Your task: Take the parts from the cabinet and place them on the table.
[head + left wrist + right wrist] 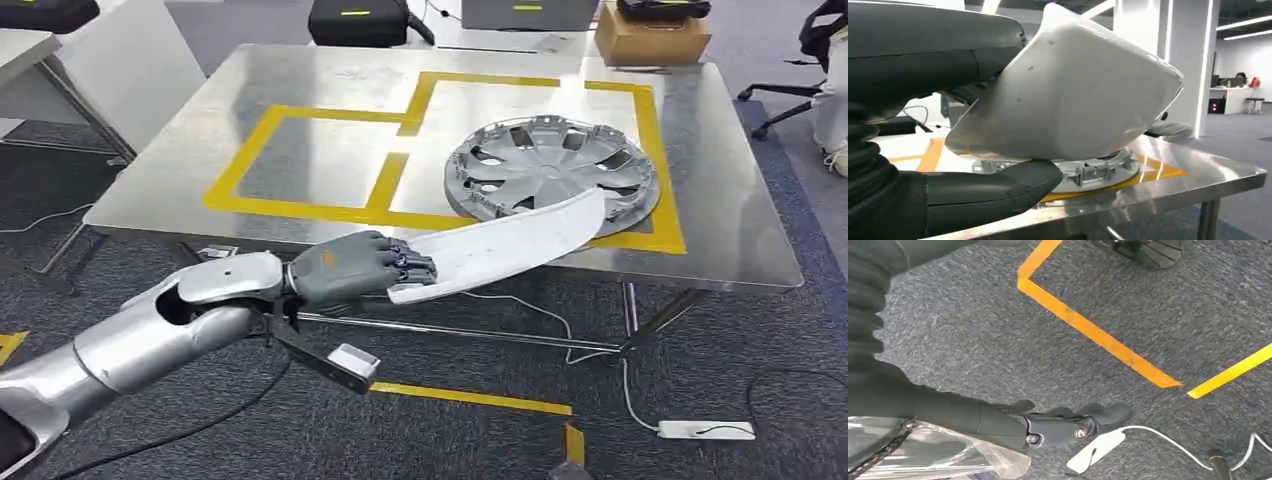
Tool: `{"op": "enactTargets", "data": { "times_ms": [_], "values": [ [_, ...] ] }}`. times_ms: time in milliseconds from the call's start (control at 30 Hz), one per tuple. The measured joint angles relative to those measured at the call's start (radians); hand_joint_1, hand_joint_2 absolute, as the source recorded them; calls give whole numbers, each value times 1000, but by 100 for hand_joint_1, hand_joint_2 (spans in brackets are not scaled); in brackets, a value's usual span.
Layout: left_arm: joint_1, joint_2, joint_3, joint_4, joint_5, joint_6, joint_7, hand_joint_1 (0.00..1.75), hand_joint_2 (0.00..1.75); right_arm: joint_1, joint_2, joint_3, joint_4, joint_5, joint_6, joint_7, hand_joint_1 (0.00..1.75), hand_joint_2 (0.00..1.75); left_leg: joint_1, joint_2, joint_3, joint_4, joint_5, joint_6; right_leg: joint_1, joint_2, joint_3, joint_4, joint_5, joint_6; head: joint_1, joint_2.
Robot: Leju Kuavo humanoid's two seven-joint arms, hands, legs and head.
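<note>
With the white curved panel [505,245] gripped by the left robot hand [360,268], it should be lowered flat onto bare counter [330,160] beside the hubcap [552,167], then released gently.

The white panel [505,247] hides part of the hubcap's [552,165] near rim.

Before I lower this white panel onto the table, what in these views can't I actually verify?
- Head view: the white panel covers the near edge of the hubcap; touching or apart is unclear.
- Left wrist view: the panel hides most of the hubcap and table.
- Left hand: the fingers' hold under the panel is hidden.
- Right wrist view: the right hand hangs over carpet; clear plastic beside it is cut off by the edge.
</note>
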Motion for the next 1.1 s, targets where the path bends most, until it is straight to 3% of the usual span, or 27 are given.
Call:
{"op": "enactTargets", "data": {
  "times_ms": [267,400,533,1100],
  "values": [
    [34,25,2,0,1,4,-10,175,175,4,5,0,0,9,0,10,0,175,0,1,-3,-10,13,-1,0,1,0,-14,8,3,0,0],
    [62,35,1,5,1,5,-13,175,175,16,8,0,2,10,0,12,0,175,0,1,10,-11,8,-2,0,1,18,-23,-4,2,-1,0],
    [65,37,5,7,2,6,-16,175,175,15,9,0,2,12,0,13,0,175,1,1,15,-22,-6,-2,2,-1,16,-21,-7,1,0,0],
    [48,19,23,10,9,-5,-21,175,175,5,8,0,2,12,0,10,0,175,0,1,21,-19,-5,-1,1,-1,22,-21,-4,1,0,0]
  ]
}}
